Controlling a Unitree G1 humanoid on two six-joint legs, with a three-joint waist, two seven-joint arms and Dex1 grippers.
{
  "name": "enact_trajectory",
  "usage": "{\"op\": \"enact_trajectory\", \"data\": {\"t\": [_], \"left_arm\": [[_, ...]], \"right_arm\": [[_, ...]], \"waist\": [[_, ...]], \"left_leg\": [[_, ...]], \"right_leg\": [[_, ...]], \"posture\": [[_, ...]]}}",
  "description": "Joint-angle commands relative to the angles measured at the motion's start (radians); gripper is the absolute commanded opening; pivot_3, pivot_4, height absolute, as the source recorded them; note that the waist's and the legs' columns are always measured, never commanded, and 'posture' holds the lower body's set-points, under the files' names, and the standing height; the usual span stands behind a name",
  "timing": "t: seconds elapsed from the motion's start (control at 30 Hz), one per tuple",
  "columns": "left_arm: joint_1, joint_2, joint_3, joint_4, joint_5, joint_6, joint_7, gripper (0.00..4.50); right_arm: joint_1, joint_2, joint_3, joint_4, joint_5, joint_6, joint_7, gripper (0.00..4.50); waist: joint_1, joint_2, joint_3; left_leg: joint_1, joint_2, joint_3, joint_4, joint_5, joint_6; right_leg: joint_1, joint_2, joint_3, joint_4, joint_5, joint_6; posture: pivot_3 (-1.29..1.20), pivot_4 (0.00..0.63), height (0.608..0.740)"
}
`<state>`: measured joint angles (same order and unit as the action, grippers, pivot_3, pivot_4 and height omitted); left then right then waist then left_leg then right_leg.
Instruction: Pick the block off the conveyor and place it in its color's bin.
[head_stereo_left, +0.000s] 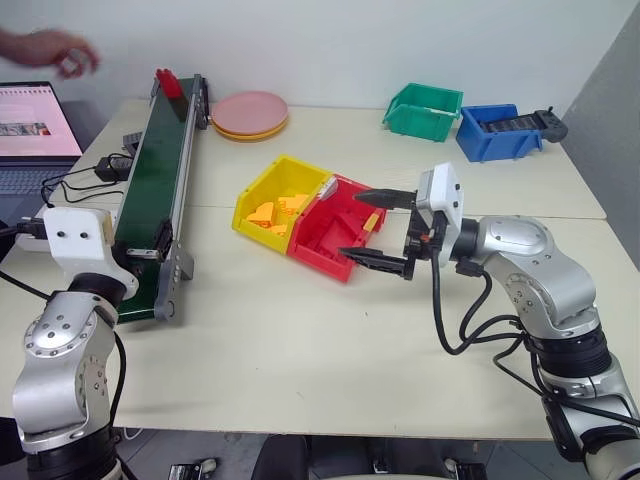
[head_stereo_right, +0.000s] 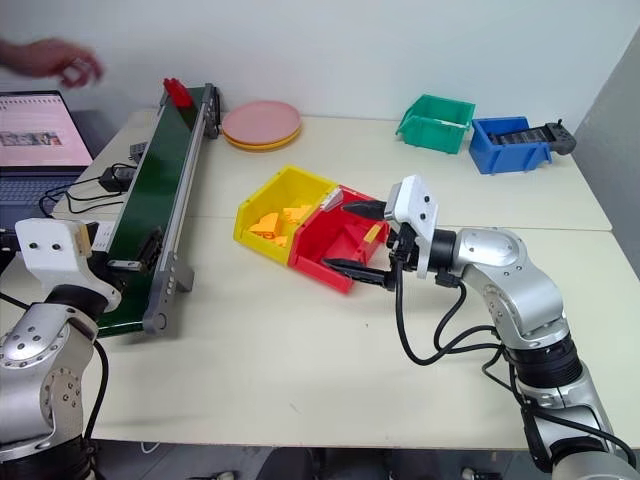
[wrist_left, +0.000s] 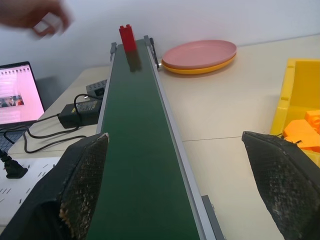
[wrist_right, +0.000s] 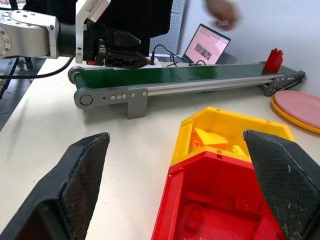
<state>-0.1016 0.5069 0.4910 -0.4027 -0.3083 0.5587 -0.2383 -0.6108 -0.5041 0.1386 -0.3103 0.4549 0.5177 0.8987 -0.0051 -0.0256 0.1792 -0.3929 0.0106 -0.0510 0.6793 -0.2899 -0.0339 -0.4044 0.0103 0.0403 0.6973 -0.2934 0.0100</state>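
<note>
The red block (wrist_left: 127, 38) stands at the far end of the dark green conveyor (head_stereo_left: 155, 190), also seen as the block (head_stereo_left: 168, 82). At the belt's near end my left gripper (wrist_left: 175, 137) is open, one finger on each side of the belt and nothing between them. It is far from the block. The red bin (head_stereo_left: 325, 235) sits mid-table, joined to a yellow bin (head_stereo_left: 275, 200). My right gripper (head_stereo_left: 352, 225) is open and empty, level over the red bin's near edge and pointing towards the conveyor.
Orange pieces lie in the yellow bin. A pink plate (head_stereo_left: 250, 112) sits beside the conveyor's far end. Green bin (head_stereo_left: 423, 110) and blue bin (head_stereo_left: 498, 130) stand at the back right. A laptop (head_stereo_left: 35, 125), cables and a person's hand (head_stereo_left: 50, 48) are at the far left.
</note>
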Motion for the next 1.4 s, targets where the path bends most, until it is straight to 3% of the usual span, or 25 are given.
{"op": "enact_trajectory", "data": {"t": [0.03, 0.73, 1.03, 1.4], "left_arm": [[-0.003, 0.009, 0.009, -0.017, 0.003, -0.023, 0.003, 4.45], [0.092, 0.019, -0.001, -0.071, -0.008, -0.032, -0.035, 4.45], [0.041, 0.02, 0.041, -0.019, -0.045, 0.154, 0.046, 4.45], [-0.005, 0.053, 0.064, 0.029, -0.053, 0.214, 0.056, 4.45]], "right_arm": [[-0.018, -0.011, -0.017, -0.041, 0.017, 0.005, 0.005, 4.5], [-0.043, -0.053, -0.036, -0.026, 0.099, 0.073, 0.092, 4.5], [-0.087, -0.06, -0.031, -0.034, 0.099, 0.114, 0.069, 4.5], [-0.099, -0.077, -0.029, -0.036, 0.105, 0.137, 0.089, 4.5]], "waist": [[0.0, 0.0, 0.0], [0.0, 0.0, 0.0], [0.0, 0.0, 0.0], [0.0, 0.0, 0.0]], "left_leg": [[0.0, 0.0, 0.0, 0.0, 0.0, 0.0], [0.0, 0.0, 0.0, 0.0, 0.0, 0.0], [0.0, 0.0, 0.0, 0.0, 0.0, 0.0], [0.0, 0.0, -0.001, 0.0, 0.0, 0.0]], "right_leg": [[0.0, 0.0, 0.0, 0.0, 0.0, 0.0], [0.0, 0.0, 0.0, 0.0, 0.0, 0.0], [0.0, 0.0, 0.0, 0.0, 0.0, 0.0], [0.0, 0.0, -0.001, 0.0, 0.0, 0.0]], "posture": [[0.0, 0.15, 0.74], [0.0, 0.15, 0.74], [0.0, 0.15, 0.74], [0.0, 0.15, 0.74]]}}
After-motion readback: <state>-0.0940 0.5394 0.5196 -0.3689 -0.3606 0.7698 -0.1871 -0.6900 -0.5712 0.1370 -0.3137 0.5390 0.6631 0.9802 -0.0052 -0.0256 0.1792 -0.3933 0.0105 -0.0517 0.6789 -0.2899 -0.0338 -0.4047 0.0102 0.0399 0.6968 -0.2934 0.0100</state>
